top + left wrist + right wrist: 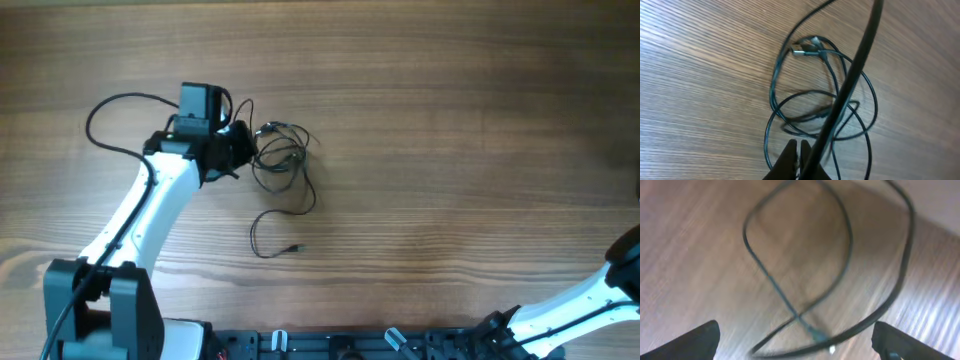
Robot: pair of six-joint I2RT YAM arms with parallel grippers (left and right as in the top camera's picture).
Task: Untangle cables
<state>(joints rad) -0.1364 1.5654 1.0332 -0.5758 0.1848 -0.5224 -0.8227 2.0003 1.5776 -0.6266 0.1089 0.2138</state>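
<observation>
The cables (283, 150) lie as a loose tangle of thin black loops on the wooden table, with one strand trailing down to a small plug (295, 247). My left gripper (238, 150) sits at the tangle's left edge. In the left wrist view its fingers (790, 160) are shut tip to tip just below the loops (840, 100), and I see no cord clearly between them. A silvery plug (800, 50) lies at the top of the loops. The blurred right wrist view shows my right gripper (797, 342) open wide over a thin cord (775, 285) with a plug end (817, 335).
A raised strand of the tangle crosses the left wrist view diagonally, and the left arm's own thicker black cable (850, 85) loops beside the arm (100, 125). The right arm (590, 300) shows only at the lower right corner of the overhead view. A thick dark cable (900, 280) curves through the right wrist view.
</observation>
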